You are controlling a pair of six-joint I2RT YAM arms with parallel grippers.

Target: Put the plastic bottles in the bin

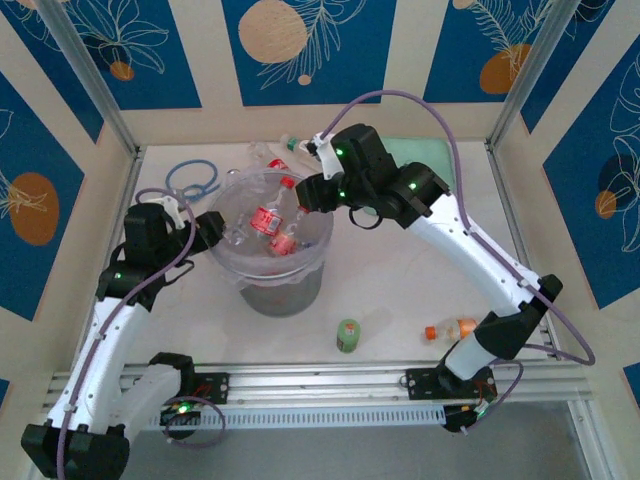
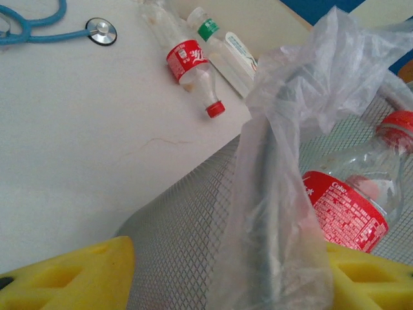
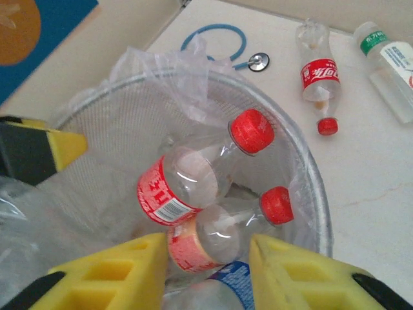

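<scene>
The bin (image 1: 285, 290) stands mid-table, lined with a clear bag, and holds several plastic bottles (image 1: 266, 220). My right gripper (image 1: 308, 195) hangs over its right rim (image 3: 316, 194). In the right wrist view this gripper (image 3: 208, 240) is closing above a pale red-labelled bottle (image 3: 216, 236). That bottle lies against another red-capped bottle (image 3: 187, 184). My left gripper (image 1: 208, 232) is at the left rim and stands open (image 2: 226, 248), astride the mesh wall (image 2: 187, 213) and the bunched bag. Loose bottles lie behind the bin (image 2: 190, 64) (image 2: 222, 45). Near the front lie a green one (image 1: 348, 335) and an orange one (image 1: 452, 328).
A blue stethoscope (image 1: 190, 180) lies at the back left. A mint-green case (image 1: 425, 152) sits at the back right, under my right arm. The table's side rails and patterned walls close in the space.
</scene>
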